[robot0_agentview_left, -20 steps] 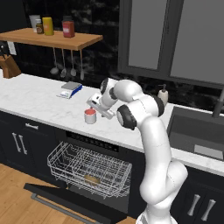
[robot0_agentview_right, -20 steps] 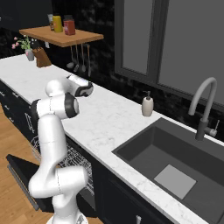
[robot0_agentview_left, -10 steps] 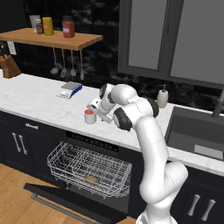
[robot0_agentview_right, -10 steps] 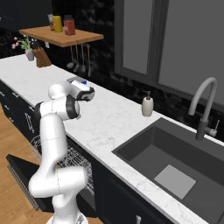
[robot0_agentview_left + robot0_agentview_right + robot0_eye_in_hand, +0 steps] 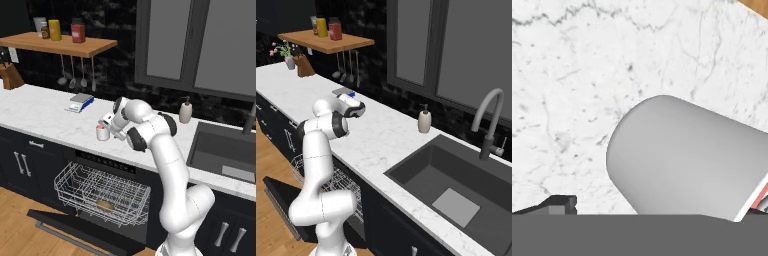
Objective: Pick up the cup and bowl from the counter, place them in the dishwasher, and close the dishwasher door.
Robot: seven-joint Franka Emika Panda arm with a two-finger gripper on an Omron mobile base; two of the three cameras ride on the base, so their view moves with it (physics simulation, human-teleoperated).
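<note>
The gripper point(image 5: 107, 125) is spread to its widest and holds nothing, its tips reaching the cup point(image 5: 102, 132), which stands on the counter point(image 5: 45, 112) near the front edge, above the dishwasher point(image 5: 107, 195). In the hand view the cup's white wall point(image 5: 687, 160) sits off toward one finger; closing off-centre could tip it or push it over the edge. The white rack point(image 5: 85, 187) already holds the bowl point(image 5: 104, 204); the dishwasher door point(image 5: 85, 230) lies dropped open.

A glossy white arm point(image 5: 165, 165), thick rounded tube segments throughout. Dark grey discs cap the joints, ringed black at the seams. It swells into a bulbous white base below. The wrist housing is white with dark trim.
</note>
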